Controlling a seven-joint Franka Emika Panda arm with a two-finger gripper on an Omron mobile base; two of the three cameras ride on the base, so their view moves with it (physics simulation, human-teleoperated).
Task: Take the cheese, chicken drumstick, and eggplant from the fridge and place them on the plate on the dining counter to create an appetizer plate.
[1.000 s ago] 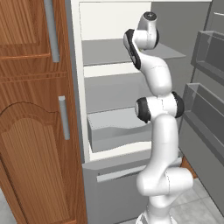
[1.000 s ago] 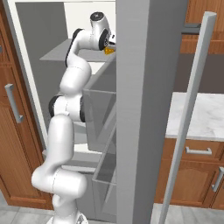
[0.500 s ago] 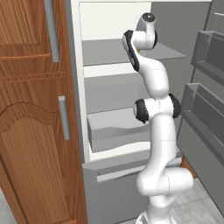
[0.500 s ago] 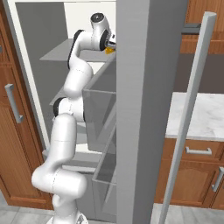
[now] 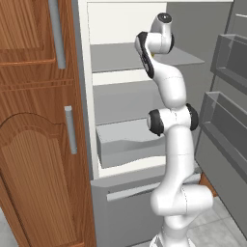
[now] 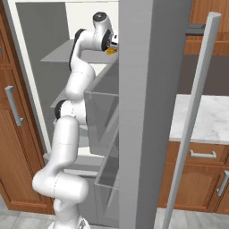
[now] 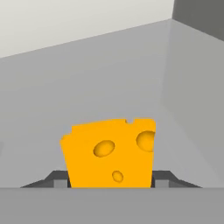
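Note:
The cheese (image 7: 109, 153), a yellow-orange wedge with holes, stands between my two dark fingertips (image 7: 59, 178) just above a pale grey fridge shelf (image 7: 109, 87). My gripper (image 7: 110, 181) is shut on it. In the right base view the arm reaches high into the fridge (image 6: 89, 53), and a sliver of the cheese (image 6: 111, 51) shows at the gripper (image 6: 112, 44), beside the edge of the open door. The left base view has the arm's hand at the upper shelf (image 5: 120, 55) of the fridge. The chicken drumstick, eggplant and plate are out of view.
A brown wooden cupboard (image 5: 34, 144) with grey bar handles flanks the fridge on the left. The open fridge door (image 6: 147, 98) and its bins (image 5: 226, 125) stand on the right. A wavy-fronted drawer (image 5: 128, 147) sits below. A marble counter top (image 6: 205, 120) lies beyond the door.
The jaws came in from wide open and closed on the cheese. The arm has barely shifted since then.

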